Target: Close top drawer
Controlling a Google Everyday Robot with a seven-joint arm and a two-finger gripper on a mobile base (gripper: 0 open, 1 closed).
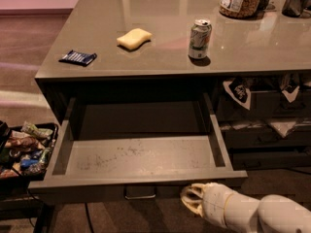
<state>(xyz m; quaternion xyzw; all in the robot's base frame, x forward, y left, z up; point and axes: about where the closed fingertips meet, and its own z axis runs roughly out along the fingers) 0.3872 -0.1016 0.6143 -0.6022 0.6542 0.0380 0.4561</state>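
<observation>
Top drawer being shown pulled out from under bench. Pincer being held just before front panel, right of pull; panel's long axis running left-right. Pincer state cannot be told.

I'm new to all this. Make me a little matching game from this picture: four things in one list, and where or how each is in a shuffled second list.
1. top drawer
2. soda can
3. sponge
4. gripper

A. yellow, lying flat on the countertop
B. low, by the drawer's front, right of its pull
C. pulled out
D. standing upright

Pairs: 1-C, 2-D, 3-A, 4-B.
</observation>
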